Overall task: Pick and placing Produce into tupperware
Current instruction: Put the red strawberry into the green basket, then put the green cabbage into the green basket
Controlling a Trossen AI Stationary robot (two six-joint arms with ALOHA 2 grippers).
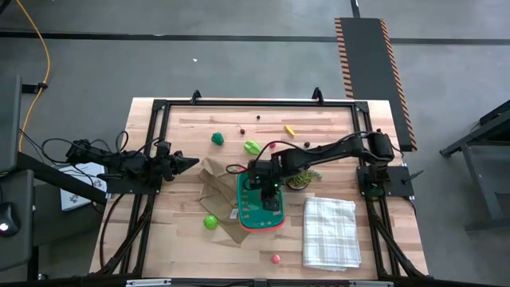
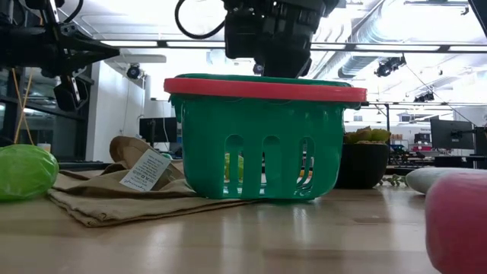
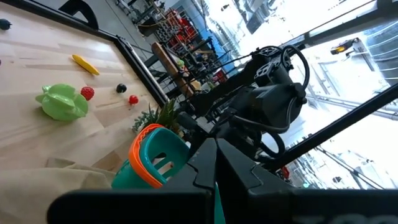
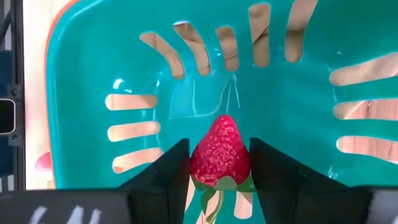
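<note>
Right gripper (image 4: 219, 163) above teal tupperware (image 4: 93, 62), jaws clamped on strawberry (image 4: 219, 152), berry hanging between fingers over slotted base. Tupperware sits mid tabletop (image 1: 335, 135) on brown paper bag (image 1: 217, 179). Left gripper (image 1: 190, 163) parked at left edge, jaws clenched empty.

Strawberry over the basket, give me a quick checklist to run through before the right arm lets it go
1. Strawberry gripped between the right gripper fingers: ok.
2. Right gripper over the basket opening, seen from above: ok.
3. Basket floor under the strawberry free of other produce: ok in the right wrist view.
4. Basket standing level on the table: ok; part of it sits on the paper bag.
5. Left gripper shut and parked away from the basket: ok.
6. Drop height above the floor: cannot tell.
</note>
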